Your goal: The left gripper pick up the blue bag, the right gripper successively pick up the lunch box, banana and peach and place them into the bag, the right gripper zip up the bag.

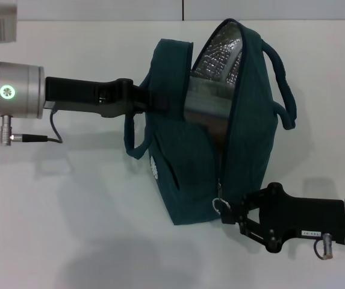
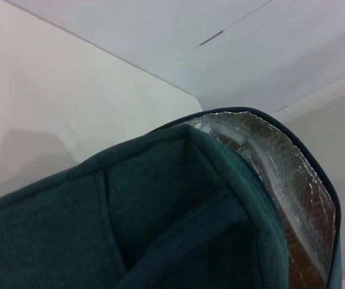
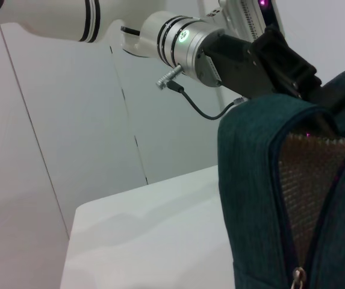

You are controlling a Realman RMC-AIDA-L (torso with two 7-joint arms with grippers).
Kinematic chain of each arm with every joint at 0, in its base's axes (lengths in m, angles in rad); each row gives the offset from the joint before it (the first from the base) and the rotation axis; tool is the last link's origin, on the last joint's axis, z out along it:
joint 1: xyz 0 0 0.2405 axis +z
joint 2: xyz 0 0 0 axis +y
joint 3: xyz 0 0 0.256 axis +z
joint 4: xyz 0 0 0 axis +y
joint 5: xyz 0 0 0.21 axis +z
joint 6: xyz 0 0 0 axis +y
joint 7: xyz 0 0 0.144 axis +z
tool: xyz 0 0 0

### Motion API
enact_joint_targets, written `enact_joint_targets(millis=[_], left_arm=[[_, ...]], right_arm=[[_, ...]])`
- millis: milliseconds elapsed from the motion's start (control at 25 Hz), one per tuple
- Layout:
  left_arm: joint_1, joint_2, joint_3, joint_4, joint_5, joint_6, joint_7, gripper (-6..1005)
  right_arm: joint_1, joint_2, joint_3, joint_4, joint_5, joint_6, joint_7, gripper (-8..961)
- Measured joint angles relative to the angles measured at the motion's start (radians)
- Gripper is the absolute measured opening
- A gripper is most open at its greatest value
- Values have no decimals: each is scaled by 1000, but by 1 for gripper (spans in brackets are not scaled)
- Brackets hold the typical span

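Both grippers seemingly grip blue bag (image 1: pixel 208 150), mouth far-facing.

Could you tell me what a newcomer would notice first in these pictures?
The blue bag dominates the middle of the white table, its mouth gaping to show the silver lining. The left gripper grips its left-side edge, and the right gripper sits at the ring zipper pull at the zip's low end.

Blue bag (image 1: pixel 202 162): centre of desk (image 1: pixel 70 211), between the two arms. Left gripper (image 1: pixel 151 99): at the bag's left side, on its upper edge. Right gripper (image 1: pixel 229 212): at the bag's near right corner, by the zipper pull (image 1: pixel 220 203).
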Motion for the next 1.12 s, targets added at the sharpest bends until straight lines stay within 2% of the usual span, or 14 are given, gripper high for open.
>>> enact_joint_targets(millis=[1120], left_arm=[[-2,-4,4,0,-1,4,0,44]], right_arm=[[3,0,-9,-1,26,25,0,27]])
